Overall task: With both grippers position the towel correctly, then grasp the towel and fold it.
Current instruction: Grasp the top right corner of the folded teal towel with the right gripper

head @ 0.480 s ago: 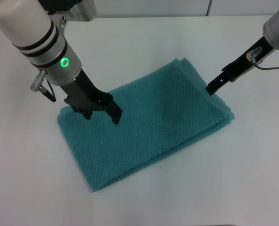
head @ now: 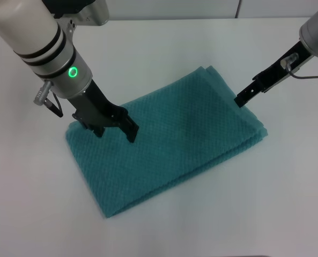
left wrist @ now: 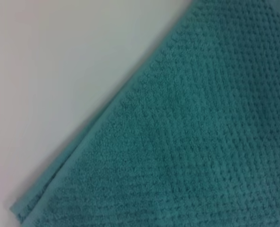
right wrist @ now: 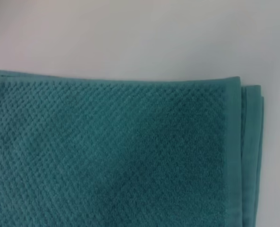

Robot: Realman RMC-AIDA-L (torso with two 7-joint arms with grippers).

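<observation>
Right now the towel [head: 167,139] is lying flat on the white table [head: 287,203], folded into a layered rectangle and stretching diagonally from the lower left of the head view up toward the upper right. Its stacked edges are showing along the right corner, where the layers are sitting slightly offset from one another.

The left gripper [head: 116,127] is reaching down from the upper left of the frame and hanging over the towel's left end, near the far long edge. Its black fingers are pointing down at the cloth with a gap showing between them, so it is standing open and holding nothing; whether the tips are touching the fabric I cannot tell.

The right gripper [head: 240,99] is coming in from the upper right, its slim black tip sitting at the towel's far right edge, about midway between its two corners. From where I am looking, I cannot tell whether its fingers are open or closed.

Looking through the left wrist camera, the towel [left wrist: 191,142] is filling most of the picture, with one hemmed edge running diagonally against bare table. The right wrist camera is showing a towel [right wrist: 116,151] corner, with two or three layers peeking out along one side.
</observation>
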